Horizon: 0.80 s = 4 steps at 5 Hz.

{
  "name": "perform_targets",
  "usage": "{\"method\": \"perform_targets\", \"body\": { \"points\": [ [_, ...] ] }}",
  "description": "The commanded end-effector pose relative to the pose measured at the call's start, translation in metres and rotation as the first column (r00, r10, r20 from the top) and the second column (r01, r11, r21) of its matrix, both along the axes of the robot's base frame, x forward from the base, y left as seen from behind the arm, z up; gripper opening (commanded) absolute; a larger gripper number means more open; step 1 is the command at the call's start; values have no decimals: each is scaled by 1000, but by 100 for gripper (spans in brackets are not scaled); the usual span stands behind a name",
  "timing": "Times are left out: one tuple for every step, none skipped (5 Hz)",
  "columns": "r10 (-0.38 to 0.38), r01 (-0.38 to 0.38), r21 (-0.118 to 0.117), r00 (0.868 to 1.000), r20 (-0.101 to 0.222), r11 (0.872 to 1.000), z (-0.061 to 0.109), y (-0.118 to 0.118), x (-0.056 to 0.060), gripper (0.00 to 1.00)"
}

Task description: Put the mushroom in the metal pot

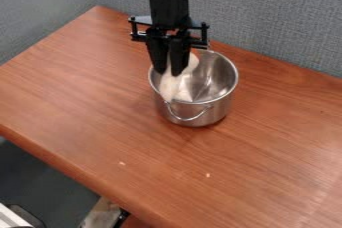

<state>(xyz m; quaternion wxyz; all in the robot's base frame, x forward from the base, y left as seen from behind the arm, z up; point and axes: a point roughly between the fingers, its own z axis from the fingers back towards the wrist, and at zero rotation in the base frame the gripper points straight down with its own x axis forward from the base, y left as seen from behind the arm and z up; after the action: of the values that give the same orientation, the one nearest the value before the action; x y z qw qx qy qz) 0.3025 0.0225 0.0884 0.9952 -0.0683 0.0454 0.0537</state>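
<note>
The metal pot stands upright in the middle of the wooden table, its small loop handle facing the front. My black gripper hangs straight down over the pot's left rim, its fingertips dipping just inside. The jaws are shut on the mushroom, which shows as a cream patch beside the dark fingers. Only part of the mushroom is hidden by them.
The brown wooden table has its left corner and front edge close by. A grey wall rises behind the table. Floor and some white objects show below the table's front edge.
</note>
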Motion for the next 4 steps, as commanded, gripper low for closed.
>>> {"method": "perform_targets", "body": {
  "points": [
    [-13, 12, 19, 998, 56, 1000, 14, -3, 1, 0],
    [-9, 7, 23, 998, 58, 1000, 11, -5, 1, 0],
    [-1, 0, 29, 998, 60, 1000, 8, -6, 2, 0],
    [5, -7, 33, 998, 60, 999, 4, -7, 4, 0]
  ]
}}
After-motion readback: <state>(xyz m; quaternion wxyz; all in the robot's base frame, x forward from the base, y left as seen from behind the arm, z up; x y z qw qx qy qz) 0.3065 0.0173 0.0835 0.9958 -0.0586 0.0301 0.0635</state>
